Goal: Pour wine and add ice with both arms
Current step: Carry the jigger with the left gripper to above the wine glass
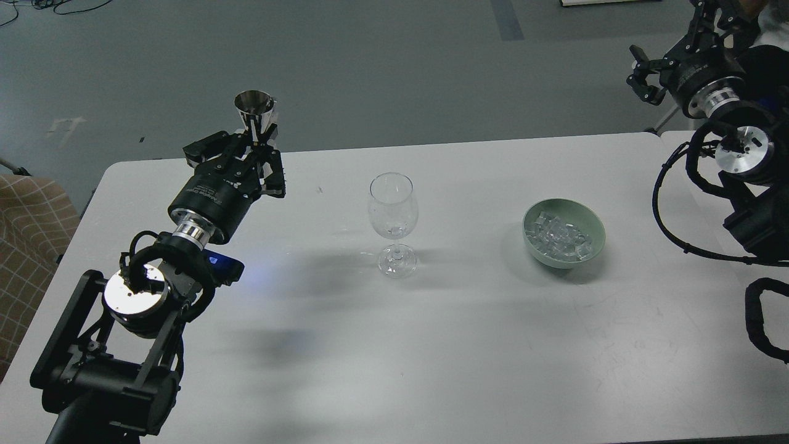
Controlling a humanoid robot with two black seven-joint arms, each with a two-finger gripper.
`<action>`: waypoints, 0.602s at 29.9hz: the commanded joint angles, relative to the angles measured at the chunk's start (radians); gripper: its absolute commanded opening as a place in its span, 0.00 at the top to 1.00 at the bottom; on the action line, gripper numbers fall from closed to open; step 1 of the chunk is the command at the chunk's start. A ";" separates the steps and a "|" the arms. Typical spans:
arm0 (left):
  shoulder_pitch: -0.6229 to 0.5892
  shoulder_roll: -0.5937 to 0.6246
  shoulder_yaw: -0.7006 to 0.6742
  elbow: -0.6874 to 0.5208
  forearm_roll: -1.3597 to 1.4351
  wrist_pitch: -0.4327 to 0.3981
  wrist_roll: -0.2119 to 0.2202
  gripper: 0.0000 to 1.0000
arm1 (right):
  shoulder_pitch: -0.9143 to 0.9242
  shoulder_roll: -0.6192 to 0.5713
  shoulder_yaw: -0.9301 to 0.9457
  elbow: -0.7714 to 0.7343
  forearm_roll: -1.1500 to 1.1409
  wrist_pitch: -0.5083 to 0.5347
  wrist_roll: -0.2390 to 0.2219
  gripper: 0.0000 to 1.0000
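Note:
A clear wine glass (393, 213) stands upright at the middle of the white table (394, 345). A pale green bowl (564, 233) to its right holds several small clear ice cubes (558, 237). My left gripper (256, 143) is shut on a shiny steel cone-shaped measuring cup (254, 110), held upright to the left of the glass, above the table's far edge. Any wine in the cup is hidden. My right gripper (642, 73) is high at the far right, off the table, fingers spread and empty.
A brown checked cushion (31, 216) lies past the table's left edge. Grey floor lies beyond the far edge. My right arm's cables (672, 216) loop over the table's right end.

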 commanded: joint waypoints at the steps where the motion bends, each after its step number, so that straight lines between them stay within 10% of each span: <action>1: -0.003 -0.001 0.022 0.001 0.011 0.002 -0.003 1.00 | -0.004 -0.001 0.000 -0.001 0.000 0.000 0.000 0.00; 18: 0.042 -0.094 0.127 -0.044 0.126 -0.006 -0.004 1.00 | -0.009 -0.002 0.000 0.002 0.000 0.000 0.000 0.00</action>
